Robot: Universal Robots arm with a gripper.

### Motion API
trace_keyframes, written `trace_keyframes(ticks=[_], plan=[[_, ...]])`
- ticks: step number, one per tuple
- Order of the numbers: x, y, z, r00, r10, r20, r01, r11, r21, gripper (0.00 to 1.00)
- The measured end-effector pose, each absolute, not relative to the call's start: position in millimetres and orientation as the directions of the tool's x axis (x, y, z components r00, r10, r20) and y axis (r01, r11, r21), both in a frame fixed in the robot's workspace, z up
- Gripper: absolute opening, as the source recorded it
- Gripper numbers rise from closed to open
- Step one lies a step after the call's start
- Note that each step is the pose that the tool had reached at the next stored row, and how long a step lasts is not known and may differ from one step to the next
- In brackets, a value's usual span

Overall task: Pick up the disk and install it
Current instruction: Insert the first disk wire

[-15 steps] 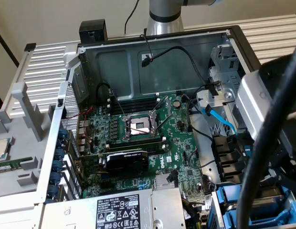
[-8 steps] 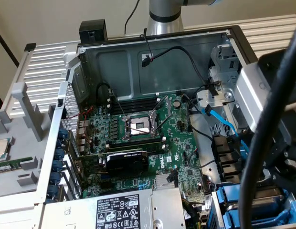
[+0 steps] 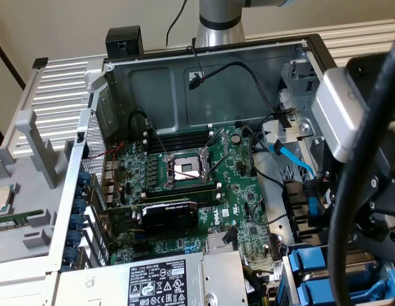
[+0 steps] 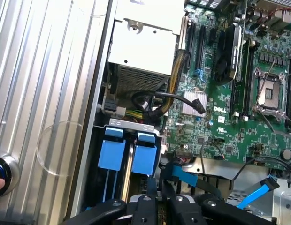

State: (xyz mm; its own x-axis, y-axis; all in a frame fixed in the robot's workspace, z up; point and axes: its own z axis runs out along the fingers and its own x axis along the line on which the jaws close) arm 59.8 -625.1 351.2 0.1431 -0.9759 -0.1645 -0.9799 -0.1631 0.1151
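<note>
Locate the gripper (image 4: pixel 159 188) hanging over the drive bay (image 4: pixel 131 123) at the corner of the case; read the fingertips (image 4: pixel 151 187) as drawn nearly together, with only a slit between; treat any pinch on a part as impossible to tell.

Find the disk (image 4: pixel 144 154) standing on edge in the bay, blue carrier tab outward, just beside the fingertips; cannot confirm contact. Find the other blue-framed drive (image 4: pixel 111 149) in the neighbouring slot, parallel, parted from the disk by a narrow metal strip.

Note the tight clearances:
- ribbed grey side panel (image 4: pixel 47 93) flanking the bay on the other drive's side;
- motherboard (image 4: pixel 216 117) edge flanking the disk's side;
- flat blue cable (image 4: pixel 184 176) just beside the fingers;
- bundle of black cables (image 4: pixel 152 101) crossing between the bay rim and the power supply (image 4: pixel 145 37).

In the exterior view, note the arm (image 3: pixel 376 185) occupying the case corner at the exterior view's right, with a thick black hose (image 3: pixel 337 229) looped in front; see open room above the CPU socket (image 3: pixel 185 167) and along the bare case wall (image 3: pixel 185 89).
</note>
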Motion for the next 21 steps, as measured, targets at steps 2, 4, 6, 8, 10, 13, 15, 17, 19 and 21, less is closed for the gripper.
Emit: trace_keyframes(ticks=[2,4,6,8,10,13,15,17,19,21], plan=[[60,-624,351,0.140,-0.977,-0.159,-0.977,-0.162,0.136,0.17],[61,-624,351,0.137,-0.979,-0.151,-0.975,-0.161,0.153,0.17],[62,-624,352,0.137,-0.980,-0.142,-0.974,-0.159,0.159,0.17],[62,-623,355,0.137,-0.981,-0.135,-0.974,-0.158,0.160,0.17],[62,-622,357,0.137,-0.982,-0.127,-0.974,-0.157,0.161,0.17],[66,-621,359,0.136,-0.984,-0.115,-0.974,-0.154,0.163,0.17],[70,-621,360,0.136,-0.985,-0.106,-0.975,-0.152,0.165,0.17],[75,-621,360,0.135,-0.986,-0.097,-0.975,-0.150,0.166,0.17],[78,-621,360,0.135,-0.987,-0.086,-0.975,-0.148,0.168,0.17],[79,-620,360,0.135,-0.988,-0.075,-0.975,-0.146,0.170,0.17]])
